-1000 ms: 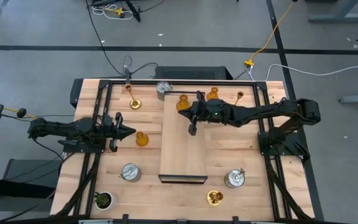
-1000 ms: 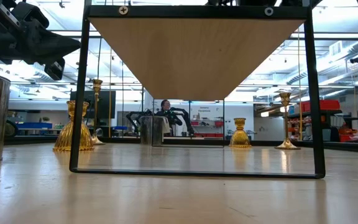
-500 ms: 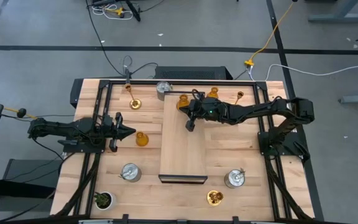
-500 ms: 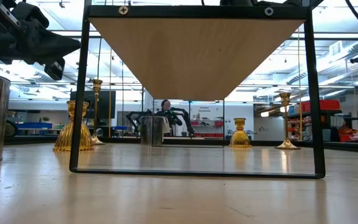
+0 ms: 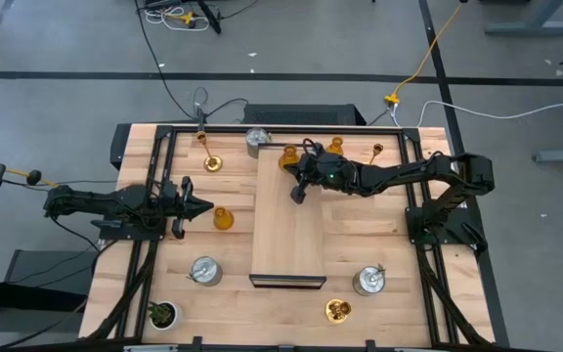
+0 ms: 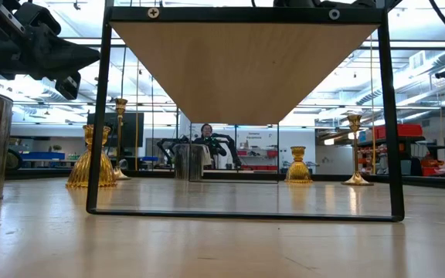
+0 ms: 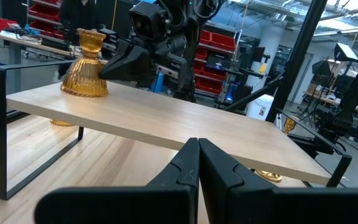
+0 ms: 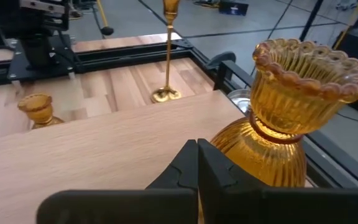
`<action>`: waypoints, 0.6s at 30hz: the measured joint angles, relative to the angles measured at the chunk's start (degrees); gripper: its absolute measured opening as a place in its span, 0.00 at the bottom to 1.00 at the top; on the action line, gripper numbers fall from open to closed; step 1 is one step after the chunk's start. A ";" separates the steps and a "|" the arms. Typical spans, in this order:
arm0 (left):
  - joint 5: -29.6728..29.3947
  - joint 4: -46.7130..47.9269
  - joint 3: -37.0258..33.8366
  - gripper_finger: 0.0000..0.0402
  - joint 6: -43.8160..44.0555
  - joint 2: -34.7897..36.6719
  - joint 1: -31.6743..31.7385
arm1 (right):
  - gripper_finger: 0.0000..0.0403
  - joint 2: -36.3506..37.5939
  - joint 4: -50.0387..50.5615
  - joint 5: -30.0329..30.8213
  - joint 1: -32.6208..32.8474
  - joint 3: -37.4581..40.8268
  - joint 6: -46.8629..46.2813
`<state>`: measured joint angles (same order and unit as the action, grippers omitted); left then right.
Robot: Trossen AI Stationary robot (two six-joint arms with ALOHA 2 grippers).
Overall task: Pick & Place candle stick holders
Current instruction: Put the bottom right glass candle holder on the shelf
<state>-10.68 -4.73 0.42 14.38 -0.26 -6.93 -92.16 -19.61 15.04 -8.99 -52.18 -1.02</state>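
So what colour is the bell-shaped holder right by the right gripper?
Amber-orange, ribbed glass holder; it shows best in the right wrist view.

A robotics lab or industrial workshop. A butcher-block wooden table (image 5: 379,240) in a black metal frame stands on a grey concrete floor (image 5: 57,88), with black and yellow cables (image 5: 428,54) trailing across it at 12 o'clock. Beyond the table, the level view shows a large open hall with exposed ceiling beams, red storage bins on shelving (image 7: 219,46) and another robot arm (image 6: 222,147) beside a seated person (image 6: 205,139) at a workbench.
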 joint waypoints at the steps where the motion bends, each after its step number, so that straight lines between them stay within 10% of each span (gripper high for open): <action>1: 0.00 0.00 -0.01 0.02 -0.01 0.01 0.01 | 0.00 0.00 -0.01 0.49 0.00 0.00 0.00; 18: 0.00 0.00 0.01 0.02 -0.01 0.01 0.01 | 0.00 0.00 0.37 3.58 -0.45 0.02 0.04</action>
<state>-10.68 -4.73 0.43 14.37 -0.25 -6.92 -92.16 -19.25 18.62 -9.45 -52.16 -0.98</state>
